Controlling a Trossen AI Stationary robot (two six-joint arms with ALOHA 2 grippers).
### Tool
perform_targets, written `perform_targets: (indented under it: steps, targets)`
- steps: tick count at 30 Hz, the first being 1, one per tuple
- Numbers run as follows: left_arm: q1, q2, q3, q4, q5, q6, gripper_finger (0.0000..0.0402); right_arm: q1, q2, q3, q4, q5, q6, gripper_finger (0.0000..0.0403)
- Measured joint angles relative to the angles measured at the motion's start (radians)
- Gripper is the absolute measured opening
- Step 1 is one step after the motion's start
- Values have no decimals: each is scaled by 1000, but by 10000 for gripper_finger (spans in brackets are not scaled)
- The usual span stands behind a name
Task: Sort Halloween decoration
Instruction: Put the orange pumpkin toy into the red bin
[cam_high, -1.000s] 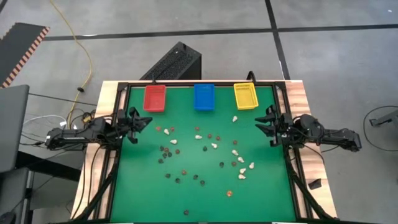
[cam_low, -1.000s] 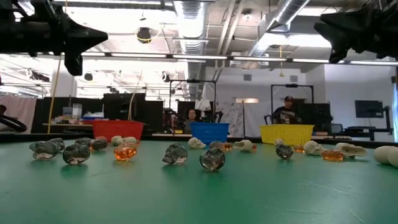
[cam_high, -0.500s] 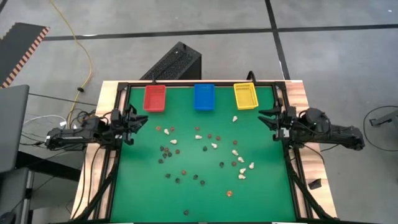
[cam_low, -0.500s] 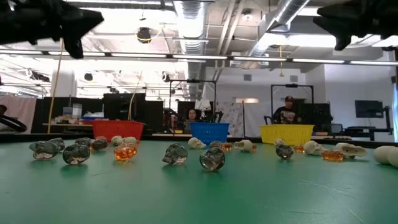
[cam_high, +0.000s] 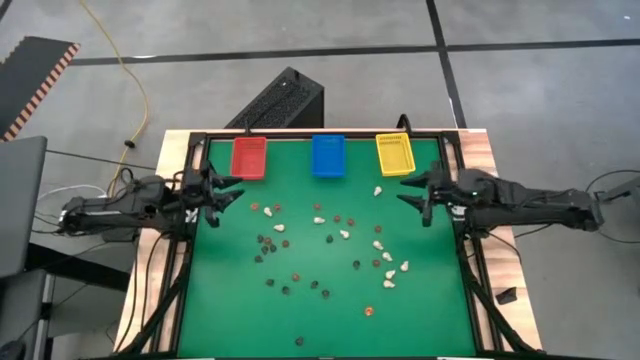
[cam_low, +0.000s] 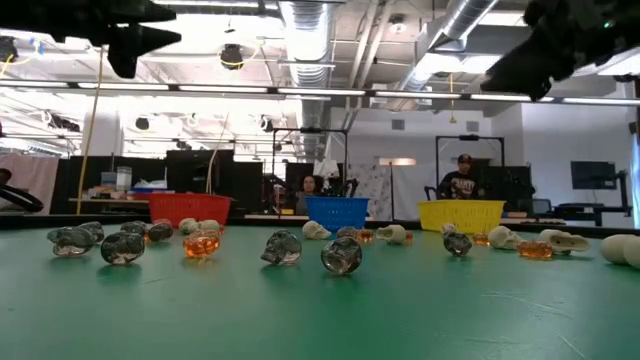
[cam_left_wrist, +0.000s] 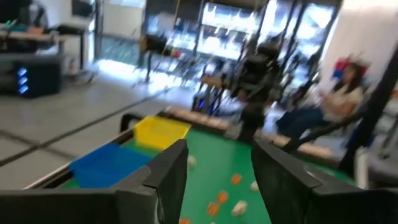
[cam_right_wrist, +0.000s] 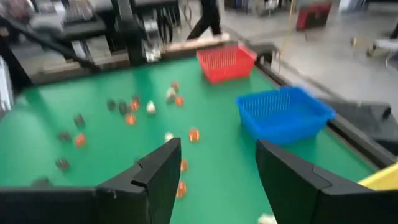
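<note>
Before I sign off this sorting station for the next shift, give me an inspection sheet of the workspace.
Surface: green mat, flat, framed in black.
Job's things: cream, black and orange trinkets scattered mid-mat, none visibly in a bin.
Bins: red bin, blue bin, yellow bin along the far edge.
Clutter: nothing seen.
Grippers: left gripper and right gripper open, empty, above the mat's side edges.
Cables: yellow cable on the floor.
Surroundings: people seated beyond the table.
</note>
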Motion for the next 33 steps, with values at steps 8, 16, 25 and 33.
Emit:
perform_targets:
  steps: [8, 16, 25, 33]
  targets:
    - [0, 100, 95, -107, -6, 16, 169, 0, 195, 0, -26, 0, 26, 229]
    - [0, 101, 115, -127, -23, 49, 169, 22, 364, 1, -19, -8, 53, 229]
    - [0, 100, 115, -163, -23, 48, 169, 117, 494, -49, 95, -8, 103, 229]
    - [0, 100, 115, -162, -23, 56, 169, 176, 571, -53, 175, 19, 80, 232]
